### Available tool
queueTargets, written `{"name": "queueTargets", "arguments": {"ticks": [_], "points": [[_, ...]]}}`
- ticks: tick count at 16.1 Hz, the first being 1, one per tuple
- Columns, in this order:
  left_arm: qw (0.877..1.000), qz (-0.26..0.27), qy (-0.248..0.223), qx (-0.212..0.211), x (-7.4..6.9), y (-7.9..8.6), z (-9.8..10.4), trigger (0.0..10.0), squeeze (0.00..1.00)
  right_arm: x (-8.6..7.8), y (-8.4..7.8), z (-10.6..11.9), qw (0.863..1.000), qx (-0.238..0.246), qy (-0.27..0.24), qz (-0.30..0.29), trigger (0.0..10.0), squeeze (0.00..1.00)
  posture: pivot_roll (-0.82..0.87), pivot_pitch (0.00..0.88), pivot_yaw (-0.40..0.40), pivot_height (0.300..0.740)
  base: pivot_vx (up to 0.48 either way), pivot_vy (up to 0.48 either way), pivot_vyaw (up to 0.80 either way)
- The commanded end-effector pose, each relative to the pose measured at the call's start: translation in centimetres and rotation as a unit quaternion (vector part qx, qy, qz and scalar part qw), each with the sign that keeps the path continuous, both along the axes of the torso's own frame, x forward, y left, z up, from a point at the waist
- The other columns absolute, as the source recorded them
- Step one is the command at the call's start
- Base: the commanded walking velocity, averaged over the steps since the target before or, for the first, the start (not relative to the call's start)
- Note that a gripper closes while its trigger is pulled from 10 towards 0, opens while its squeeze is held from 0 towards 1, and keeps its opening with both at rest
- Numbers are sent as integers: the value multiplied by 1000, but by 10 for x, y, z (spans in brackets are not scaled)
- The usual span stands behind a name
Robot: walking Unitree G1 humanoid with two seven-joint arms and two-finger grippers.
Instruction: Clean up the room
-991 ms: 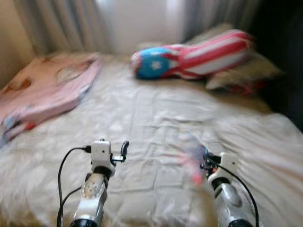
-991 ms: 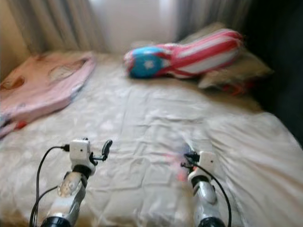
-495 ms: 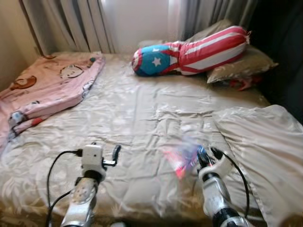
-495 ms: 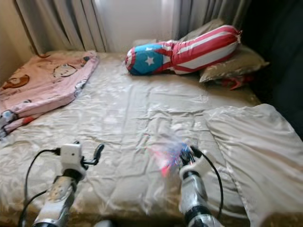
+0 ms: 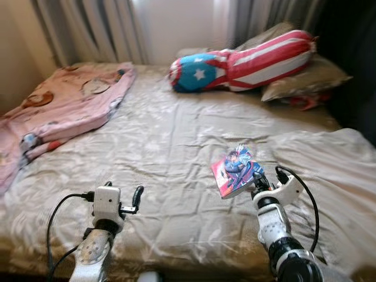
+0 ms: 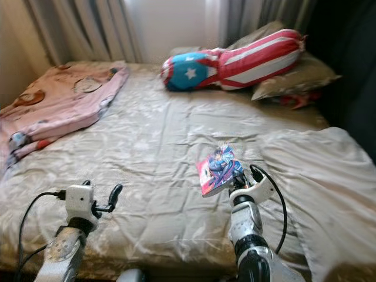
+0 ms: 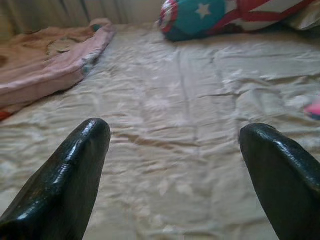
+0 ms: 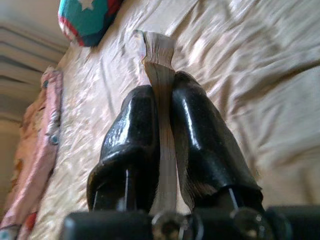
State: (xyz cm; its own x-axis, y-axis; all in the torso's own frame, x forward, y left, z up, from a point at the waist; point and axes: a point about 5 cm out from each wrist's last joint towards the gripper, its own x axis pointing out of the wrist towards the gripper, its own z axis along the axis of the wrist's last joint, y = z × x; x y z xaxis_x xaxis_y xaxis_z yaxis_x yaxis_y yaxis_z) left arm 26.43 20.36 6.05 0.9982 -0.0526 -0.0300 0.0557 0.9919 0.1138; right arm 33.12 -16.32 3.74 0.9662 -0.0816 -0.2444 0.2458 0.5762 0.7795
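My right gripper (image 5: 258,179) is shut on a thin comic book (image 5: 236,170) with a colourful superhero cover, held up well above the beige bedspread (image 5: 176,141) near the bed's front right. In the right wrist view the book's page edges (image 8: 161,90) are pinched between the two black fingers (image 8: 197,130). My left gripper (image 5: 136,197) stands open over the bed's front left, nothing between its fingers (image 7: 70,180).
A red, white and blue star cushion (image 5: 241,61) lies at the head of the bed on beige pillows (image 5: 305,82). A pink cartoon blanket (image 5: 53,111) is bunched on the left. A loose beige pillowcase (image 5: 335,170) lies on the right. Curtains (image 5: 94,26) hang behind.
The camera has shifted and steadied. My right gripper has turned the comic book so that its cover faces up and shows sharply. The left arm has moved a little.
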Motion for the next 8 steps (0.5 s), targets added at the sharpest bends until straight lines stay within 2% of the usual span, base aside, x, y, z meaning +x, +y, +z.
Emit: {"name": "queueTargets", "arguments": {"ticks": [1,2,3,4,5,7,8], "points": [[1000,-5,8,16,-6,4,1,10000,0,5,-8,7,999,31,-15,-27,10000,0,159,11,7,663,0,0,0],[1000,-5,13,19,-10,7,1,10000,0,3,-14,3,997,61,-7,-53,10000,0,172,20,14,663,0,0,0],[999,-9,20,25,-19,9,1,10000,0,-5,-22,-6,992,84,23,-88,10000,0,205,39,19,663,0,0,0],[999,-11,24,29,-22,10,1,10000,0,-8,-23,-11,991,86,37,-91,10000,0,213,48,21,663,0,0,0],[999,-10,30,35,-32,16,3,10000,0,-18,-17,-23,988,101,63,-94,10000,0,219,66,26,663,0,0,0],[999,-7,35,38,-39,19,6,10000,0,-24,-5,-31,988,112,70,-77,10000,0,221,95,32,663,0,0,0],[998,-7,37,43,-40,19,7,10000,0,-18,1,-24,989,132,32,-63,10000,0,213,111,39,663,0,0,0]]}}
